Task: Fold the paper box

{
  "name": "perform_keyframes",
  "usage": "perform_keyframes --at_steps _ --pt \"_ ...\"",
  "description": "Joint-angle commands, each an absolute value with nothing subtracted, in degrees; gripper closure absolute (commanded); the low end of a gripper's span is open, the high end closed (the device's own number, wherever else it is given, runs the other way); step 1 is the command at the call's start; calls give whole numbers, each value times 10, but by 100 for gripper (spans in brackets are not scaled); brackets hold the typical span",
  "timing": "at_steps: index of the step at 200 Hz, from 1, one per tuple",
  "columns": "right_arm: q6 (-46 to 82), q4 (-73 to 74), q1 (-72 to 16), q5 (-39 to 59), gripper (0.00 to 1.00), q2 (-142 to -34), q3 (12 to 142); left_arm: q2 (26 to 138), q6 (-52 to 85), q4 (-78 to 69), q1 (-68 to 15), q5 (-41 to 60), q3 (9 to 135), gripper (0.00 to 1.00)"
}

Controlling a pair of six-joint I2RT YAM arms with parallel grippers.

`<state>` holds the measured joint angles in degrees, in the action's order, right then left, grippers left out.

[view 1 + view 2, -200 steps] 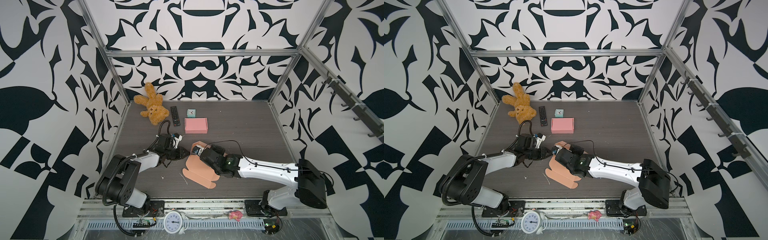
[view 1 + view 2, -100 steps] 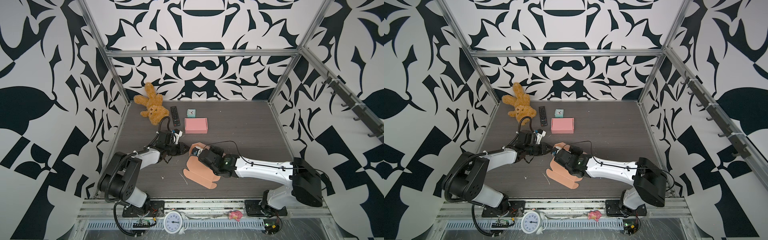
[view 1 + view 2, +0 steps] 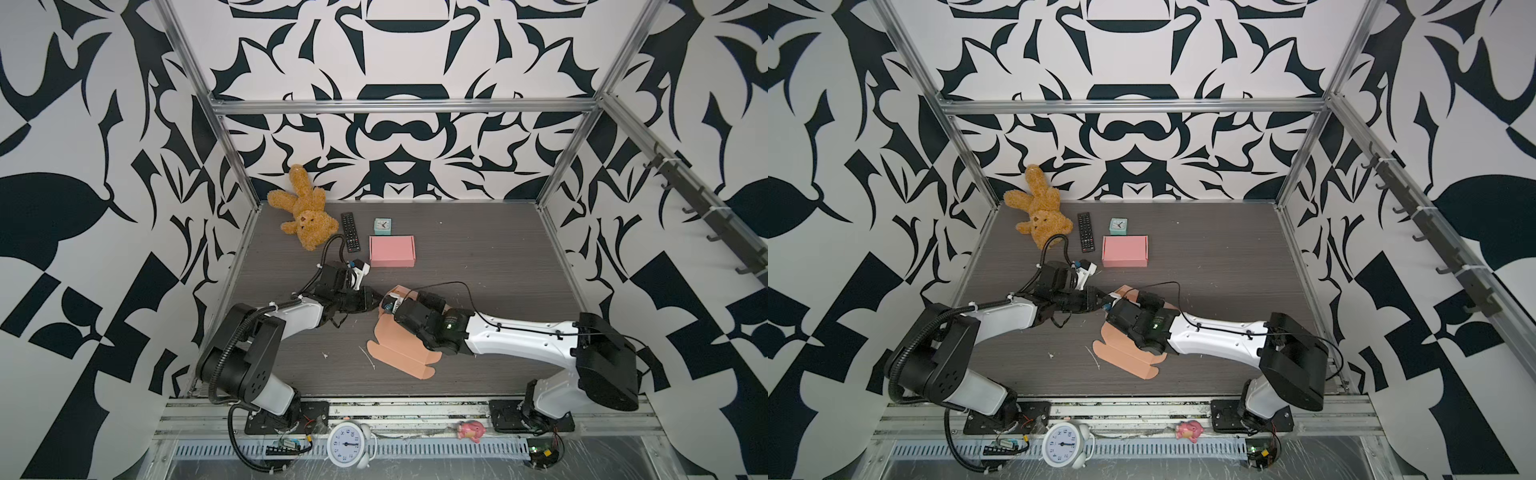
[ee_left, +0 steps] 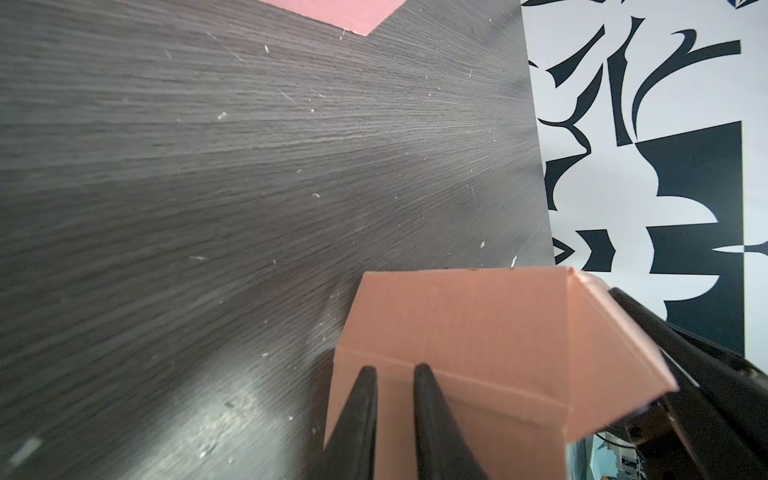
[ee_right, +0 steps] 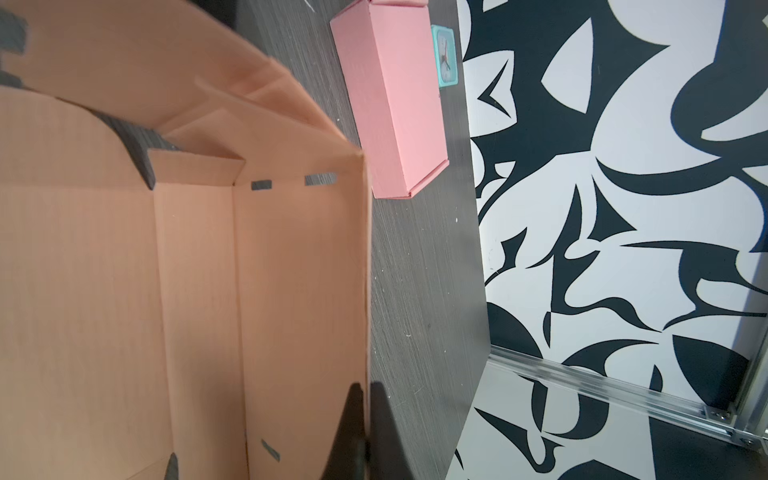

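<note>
One paper box (image 3: 399, 351), pinched by right tool (image 5: 365, 392), beside left tool (image 4: 392, 374).

The right gripper (image 5: 366, 390) pinches the edge of a standing wall of the paper box (image 5: 199, 291). A pink box (image 5: 390, 104) lies farther off on the dark table (image 5: 424, 311), a little clock (image 5: 444, 58) just beyond it

black hour numerals round the dial of the white alarm clock (image 3: 348, 443), too small to read surely, nothing else legible
</note>
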<state>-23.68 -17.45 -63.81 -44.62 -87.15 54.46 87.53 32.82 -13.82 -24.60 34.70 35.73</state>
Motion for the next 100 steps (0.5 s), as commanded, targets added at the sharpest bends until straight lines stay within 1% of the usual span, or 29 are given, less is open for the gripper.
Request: perform_keyframes --at_steps 1,43,79,100 --pt "-229 -155 -635 -455 100 -854 550 850 325 -123 -243 342 353 79" --pt "-211 -155 -634 -458 100 -825 527 828 318 -107 -221 332 322 77" --pt "-199 -156 -634 -461 100 -815 514 815 319 -104 -223 334 291 78" --pt "-196 -156 -633 -461 100 -813 511 810 330 -116 -237 333 272 79"
